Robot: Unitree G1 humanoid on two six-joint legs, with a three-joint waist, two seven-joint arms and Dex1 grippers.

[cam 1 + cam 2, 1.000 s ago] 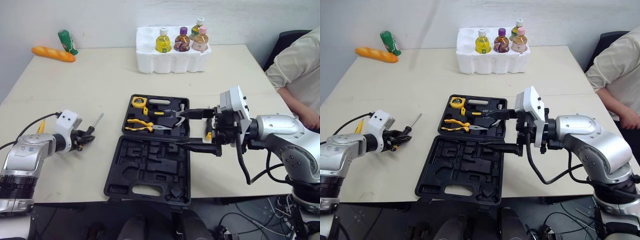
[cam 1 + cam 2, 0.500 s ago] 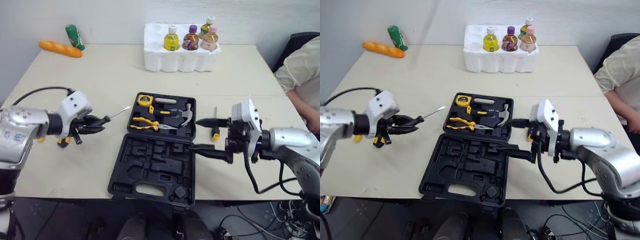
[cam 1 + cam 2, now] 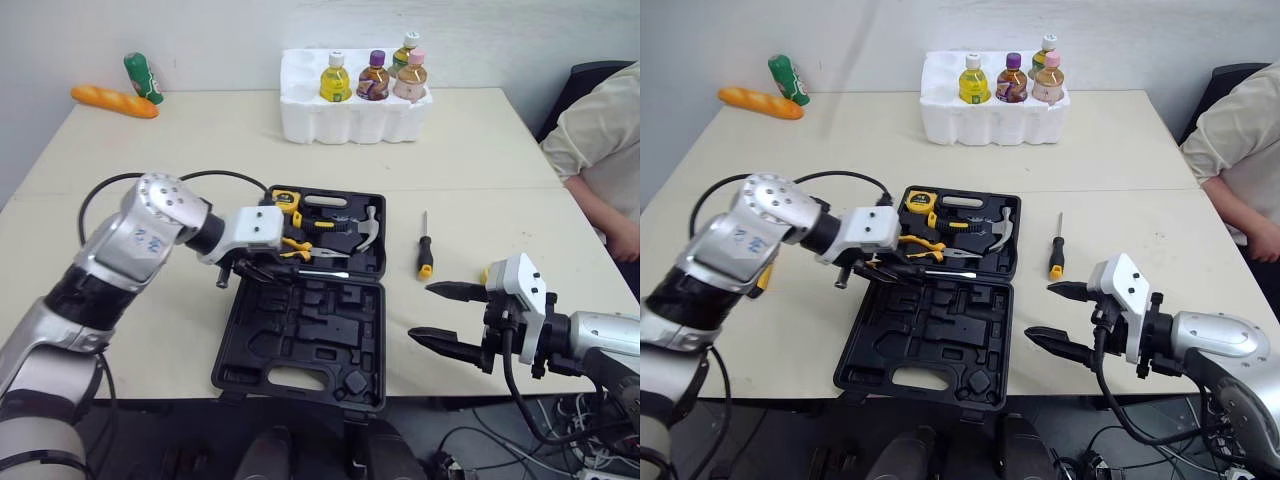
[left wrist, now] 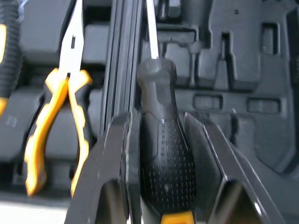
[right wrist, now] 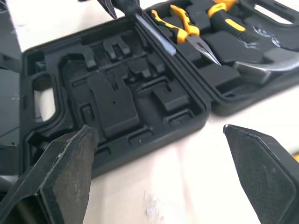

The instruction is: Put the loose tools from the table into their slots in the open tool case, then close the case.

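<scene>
The black tool case (image 3: 300, 335) lies open mid-table. Its far half holds a tape measure (image 3: 279, 201), yellow pliers (image 3: 292, 245) and a hammer (image 3: 362, 232); its near half shows bare slots. My left gripper (image 3: 250, 268) is shut on a black-handled screwdriver (image 4: 161, 158), with the steel shaft (image 3: 322, 273) lying along the case's hinge line. A yellow-and-black screwdriver (image 3: 424, 252) lies loose on the table right of the case. My right gripper (image 3: 420, 311) hovers open over the table near the case's right front corner, holding nothing.
A white foam tray (image 3: 350, 118) with several bottles stands at the back. A bread loaf (image 3: 110, 102) and a green can (image 3: 139, 78) lie at the far left. A person (image 3: 600, 150) sits at the right edge.
My left gripper has carried the black-handled screwdriver from the table's left side to over the case. My right gripper has drawn back from the case toward the near right edge.
</scene>
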